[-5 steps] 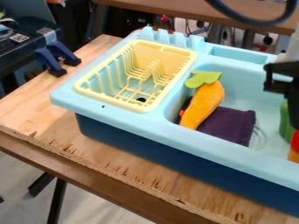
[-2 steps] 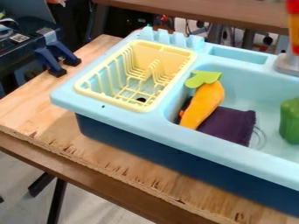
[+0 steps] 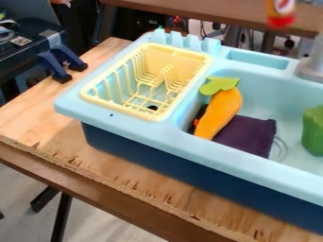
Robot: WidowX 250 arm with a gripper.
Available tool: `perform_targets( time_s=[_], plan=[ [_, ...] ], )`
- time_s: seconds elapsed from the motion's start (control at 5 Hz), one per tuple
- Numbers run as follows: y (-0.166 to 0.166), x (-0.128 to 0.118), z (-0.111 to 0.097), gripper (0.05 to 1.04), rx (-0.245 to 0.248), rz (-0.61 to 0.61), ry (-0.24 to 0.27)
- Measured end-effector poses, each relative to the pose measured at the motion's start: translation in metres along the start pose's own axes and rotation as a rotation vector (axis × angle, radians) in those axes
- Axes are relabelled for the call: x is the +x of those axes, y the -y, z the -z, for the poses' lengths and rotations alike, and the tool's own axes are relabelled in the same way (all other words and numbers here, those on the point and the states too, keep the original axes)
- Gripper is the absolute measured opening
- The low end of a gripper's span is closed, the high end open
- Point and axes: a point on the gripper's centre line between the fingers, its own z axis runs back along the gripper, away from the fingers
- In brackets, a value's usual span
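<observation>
At the top edge on the right, a red and orange bottle-like object (image 3: 281, 13) hangs in the air, its red end pointing down, above and behind the sink. Inside the light blue sink (image 3: 183, 142) an orange toy carrot (image 3: 219, 112) with a flat green top leans at the left wall of the basin. It lies partly over a dark purple cloth (image 3: 250, 135). A green pepper (image 3: 313, 131) stands in the basin at the right edge of the view.
A yellow dish rack (image 3: 93, 97) is set into the sink's left side. The grey faucet base (image 3: 311, 69) rises at the back right. Blue clamps (image 3: 59, 64) grip the table's far left edge. A brown shelf (image 3: 214, 10) runs behind the sink.
The black gripper has gone from the right edge. The red and orange object has risen from the basin and moved back and left. Carrot, cloth and pepper have not moved.
</observation>
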Motion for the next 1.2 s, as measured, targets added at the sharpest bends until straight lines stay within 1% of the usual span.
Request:
perform_targets(
  time_s=[0.2, 0.4, 0.6, 0.8, 1.0, 1.2],
  plan=[
    [-0.025, 0.007, -0.003, 0.336, 0.100, -0.037, 0.032],
    [-0.048, -0.006, 0.000, 0.336, 0.182, -0.127, 0.003],
    [-0.064, -0.023, -0.003, 0.336, 0.211, -0.201, -0.030],
    [-0.079, -0.035, 0.005, 0.336, 0.221, -0.261, -0.078],
    [-0.090, -0.035, 0.003, 0.336, 0.261, -0.292, -0.076],
    [-0.104, -0.045, 0.012, 0.336, 0.287, -0.353, -0.102]
  ],
)
